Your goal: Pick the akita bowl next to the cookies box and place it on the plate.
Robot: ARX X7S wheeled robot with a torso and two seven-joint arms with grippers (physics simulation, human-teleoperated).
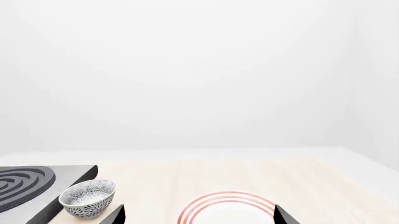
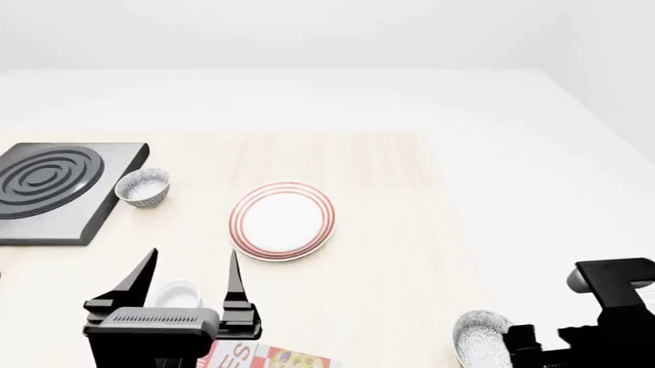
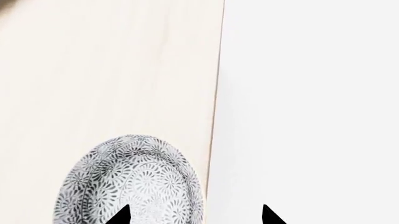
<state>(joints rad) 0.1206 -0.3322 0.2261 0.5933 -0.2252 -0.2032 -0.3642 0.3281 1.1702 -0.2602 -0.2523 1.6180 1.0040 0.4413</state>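
The speckled bowl [image 2: 481, 337] sits at the table's [image 2: 389, 253] near right edge, white with dense grey-black flower print, beside the right gripper [image 3: 194, 215], whose fingers spread wide, one tip over the bowl's rim. The cookies box [image 2: 268, 357] peeks in under the left gripper [image 2: 189, 277], its fingers wide and empty. Only the head view shows the small white cup [image 2: 176, 294]. The left wrist view catches the twin bowl [image 1: 87, 198] beside the stove [image 1: 37, 186] and the plate [image 1: 225, 210].

The plate [image 2: 281, 220] lies mid-table; the akita bowl [image 2: 481, 338] sits beside the right end effector [image 2: 532, 341].
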